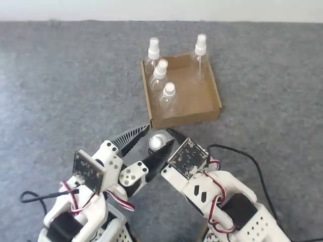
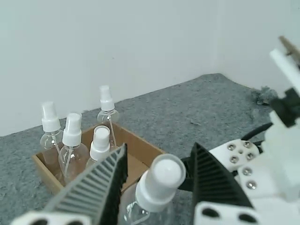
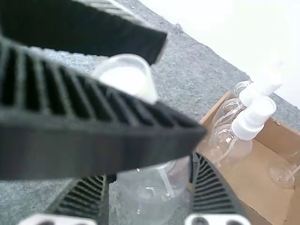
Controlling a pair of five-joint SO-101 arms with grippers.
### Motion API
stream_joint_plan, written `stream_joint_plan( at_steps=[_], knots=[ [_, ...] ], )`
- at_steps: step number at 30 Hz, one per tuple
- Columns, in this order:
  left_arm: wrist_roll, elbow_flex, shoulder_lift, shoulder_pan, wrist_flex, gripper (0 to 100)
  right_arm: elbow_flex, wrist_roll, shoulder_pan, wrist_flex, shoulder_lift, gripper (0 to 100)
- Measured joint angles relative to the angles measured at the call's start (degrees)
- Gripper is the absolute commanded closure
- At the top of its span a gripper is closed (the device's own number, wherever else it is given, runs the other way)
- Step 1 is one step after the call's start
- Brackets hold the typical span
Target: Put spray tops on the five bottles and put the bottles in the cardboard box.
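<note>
Has four topped bottles [image 1: 169, 93] standing in the cardboard box [image 1: 212, 114]. Clamps the fifth bottle [image 1: 157, 142], top apparently on, just outside it with the right gripper [image 3: 150, 187]; left gripper [image 2: 160, 157] spread around the top. Needs only boxing.

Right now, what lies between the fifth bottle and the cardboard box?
Only a narrow strip of bare grey mat, seen in the high view between the bottle and the cardboard box.

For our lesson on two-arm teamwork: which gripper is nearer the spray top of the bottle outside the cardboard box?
Left. The left gripper straddles the spray top; the right gripper sits further down, around the clear bottle itself.
</note>
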Motion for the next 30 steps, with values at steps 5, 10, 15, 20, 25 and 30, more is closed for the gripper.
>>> stream_joint_plan(
  at_steps=[5, 10, 15, 20, 25, 30],
  knots=[
    [0.0, -0.8, 0.0, 0.0, 0.0, 80, -0.1, 0.0, 2.9, 0.0, 0.0, 90.9],
    [0.6, -1.9, 0.0, -3.6, 0.0, 80, -0.1, 0.0, 4.4, 0.0, 0.0, 90.9],
    [3.5, -3.4, 0.0, -7.6, 0.0, 80, -0.1, 0.0, 4.3, 0.0, 0.0, 90.9],
    [3.8, -3.6, 0.0, -8.6, 0.0, 80, -0.1, 0.0, 6.1, 0.0, 0.0, 90.9],
    [3.9, -3.6, 0.0, -8.6, 0.0, 80, -0.2, 0.0, 7.4, 0.0, 0.0, 90.9],
    [4.0, -3.6, 0.0, -8.6, 0.0, 80, -0.2, 0.0, 7.7, 0.0, 0.0, 90.9]
  ],
)
